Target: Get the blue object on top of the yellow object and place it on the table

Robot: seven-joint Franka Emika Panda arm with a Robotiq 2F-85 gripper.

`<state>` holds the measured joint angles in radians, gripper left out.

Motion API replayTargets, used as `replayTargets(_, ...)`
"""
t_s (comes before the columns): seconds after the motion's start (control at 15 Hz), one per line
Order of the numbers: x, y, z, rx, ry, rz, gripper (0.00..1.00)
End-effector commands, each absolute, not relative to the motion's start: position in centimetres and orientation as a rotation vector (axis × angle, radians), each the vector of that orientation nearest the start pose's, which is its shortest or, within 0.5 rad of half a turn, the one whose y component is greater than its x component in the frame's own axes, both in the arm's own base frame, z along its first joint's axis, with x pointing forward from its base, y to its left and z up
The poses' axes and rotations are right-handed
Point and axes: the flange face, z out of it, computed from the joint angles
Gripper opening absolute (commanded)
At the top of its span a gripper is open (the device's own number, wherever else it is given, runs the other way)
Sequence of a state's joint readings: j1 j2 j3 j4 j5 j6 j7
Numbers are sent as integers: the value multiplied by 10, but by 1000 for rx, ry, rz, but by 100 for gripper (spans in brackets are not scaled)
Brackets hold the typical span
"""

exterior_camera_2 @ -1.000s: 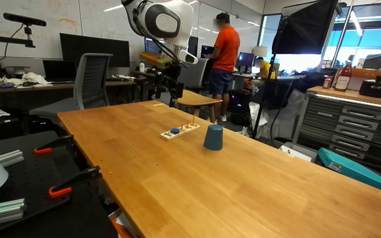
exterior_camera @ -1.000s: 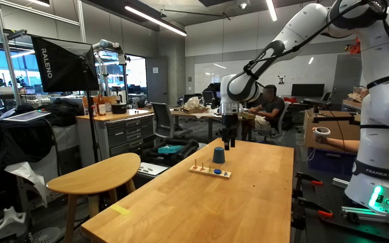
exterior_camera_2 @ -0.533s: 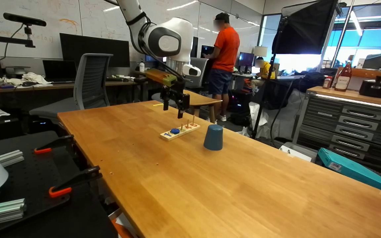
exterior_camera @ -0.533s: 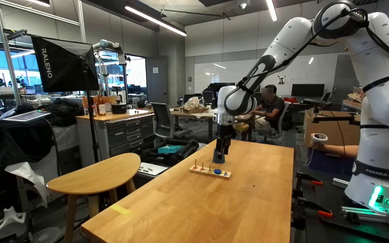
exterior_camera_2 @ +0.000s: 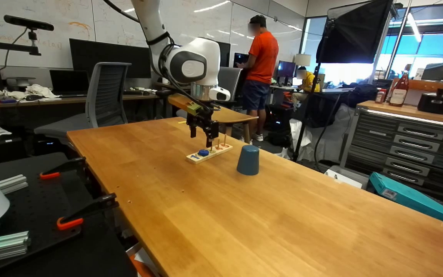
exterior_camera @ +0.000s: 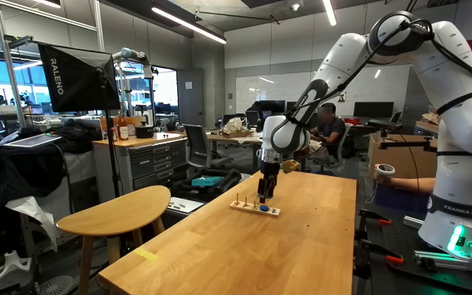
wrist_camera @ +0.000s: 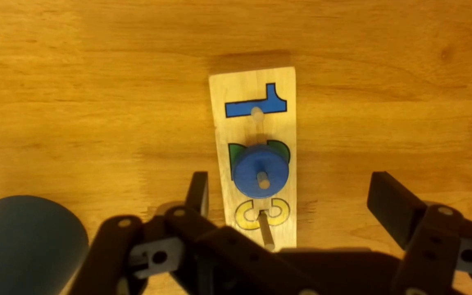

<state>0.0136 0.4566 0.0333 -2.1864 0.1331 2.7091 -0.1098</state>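
Observation:
The blue object is a small round blue disc with a hole. It sits on a peg of the yellow object, a narrow pale wooden board with painted numbers, lying on the table. The disc also shows in both exterior views. My gripper is open and empty. In the wrist view its fingers stand on either side of the board, with the disc nearer the left finger and slightly ahead of the fingertips. In an exterior view the gripper hangs just above the board.
An upside-down blue-grey cup stands on the table beside the board, at the lower left in the wrist view. Thin upright pegs rise from the board. An oval wooden stool stands beside the table.
My gripper has come down and across from above the table to just over the board, and stays open. The disc, board and cup have not moved.

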Motion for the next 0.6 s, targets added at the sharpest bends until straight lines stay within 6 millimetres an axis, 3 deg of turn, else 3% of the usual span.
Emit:
replayTargets(0.0, 578, 25, 171, -3080, -32, -161, 100)
replayTargets(0.53, 581, 27, 156, -3082, -14, -157, 100)
